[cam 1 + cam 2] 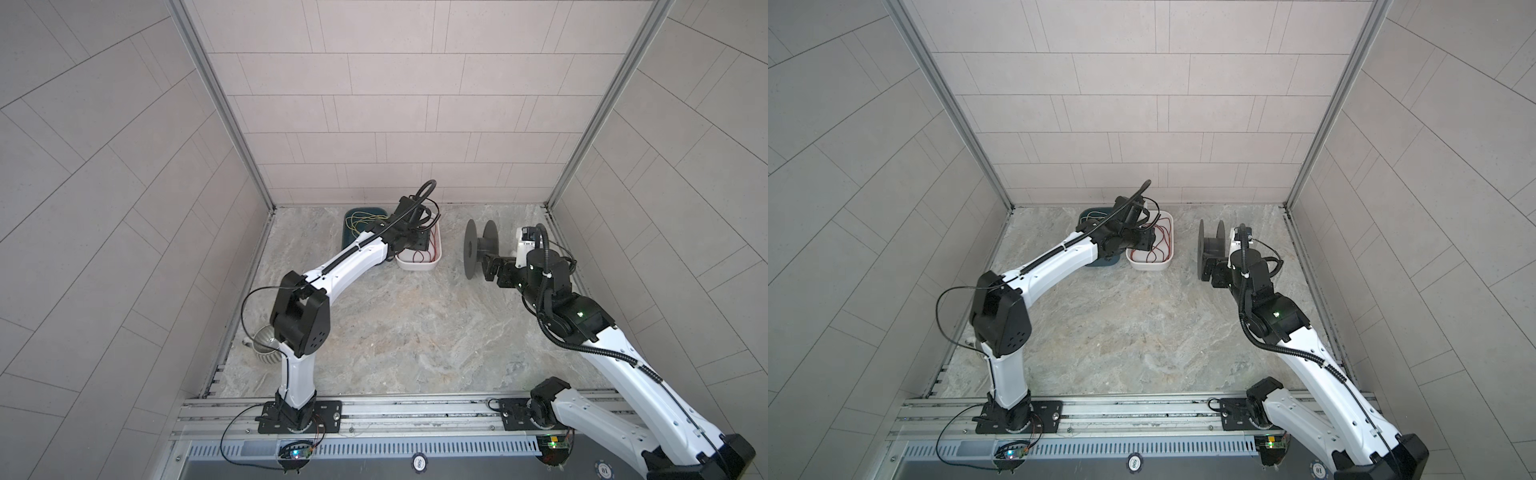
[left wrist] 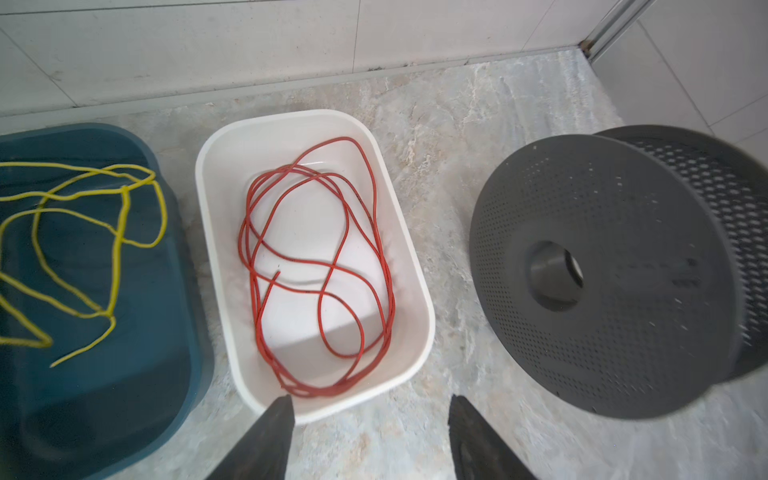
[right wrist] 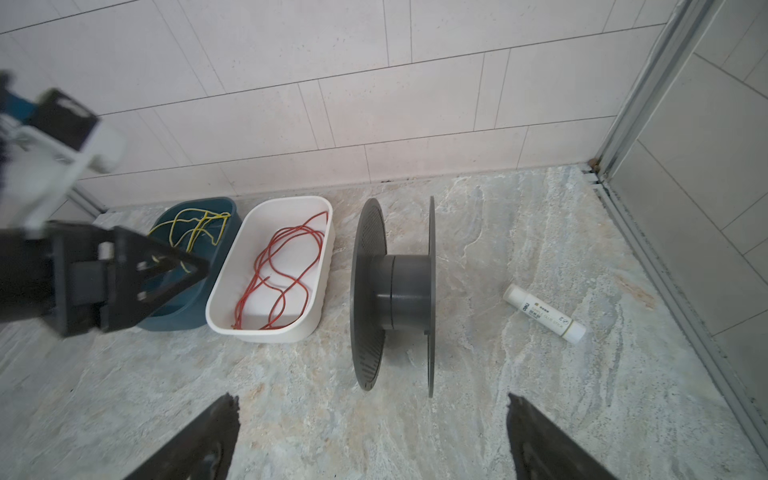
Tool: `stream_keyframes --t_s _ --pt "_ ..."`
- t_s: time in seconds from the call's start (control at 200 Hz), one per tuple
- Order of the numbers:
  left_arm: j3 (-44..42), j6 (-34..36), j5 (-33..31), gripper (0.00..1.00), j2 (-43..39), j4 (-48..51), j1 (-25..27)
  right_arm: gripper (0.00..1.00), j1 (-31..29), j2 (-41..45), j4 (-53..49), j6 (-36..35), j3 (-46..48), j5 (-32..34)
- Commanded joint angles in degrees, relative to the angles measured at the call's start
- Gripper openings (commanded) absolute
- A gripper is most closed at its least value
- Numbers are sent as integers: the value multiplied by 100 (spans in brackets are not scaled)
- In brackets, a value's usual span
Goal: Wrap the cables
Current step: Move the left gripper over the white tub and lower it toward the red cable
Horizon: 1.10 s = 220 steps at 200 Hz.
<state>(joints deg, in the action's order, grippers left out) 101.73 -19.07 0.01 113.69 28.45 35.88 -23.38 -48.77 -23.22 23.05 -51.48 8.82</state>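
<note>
The cables are one thin red-orange wire (image 2: 328, 390) lying in loose loops inside a white tray (image 2: 419, 282) at the back of the table. Both top views show it too (image 1: 434, 245) (image 1: 1163, 245). My left gripper (image 2: 371, 399) hovers over the tray's near end, jaws apart, nothing between them. A dark grey spool (image 3: 399, 291) stands on its flanges right of the tray. My right gripper (image 3: 372, 399) is just in front of the spool, wide open and empty. The right wrist view shows the wire (image 3: 291, 237) and the left gripper's fingers (image 3: 195, 266) beside the tray.
A dark blue tray (image 2: 104, 291) holding a yellow wire (image 2: 120, 249) sits against the white tray's other side. A white glue stick (image 3: 544, 313) lies beyond the spool near the right wall. A ribbed grey cup (image 1: 262, 345) stands by the left wall.
</note>
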Motion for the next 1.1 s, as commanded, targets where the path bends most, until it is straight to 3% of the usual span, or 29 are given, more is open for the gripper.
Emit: stream_keyframes --t_s 0.0,0.45,0.896,1.096 --pt "518 316 -165 60 506 273 71 99 -31 359 -182 -34 159 -412" --pt "1505 176 348 54 2188 341 120 99 -43 415 -340 -130 344 -436" --pt "2689 445 -230 52 3110 1139 128 99 -44 331 -404 -167 348 -355" --pt "2759 502 -267 44 3238 1207 121 99 -40 351 -422 -168 394 -323"
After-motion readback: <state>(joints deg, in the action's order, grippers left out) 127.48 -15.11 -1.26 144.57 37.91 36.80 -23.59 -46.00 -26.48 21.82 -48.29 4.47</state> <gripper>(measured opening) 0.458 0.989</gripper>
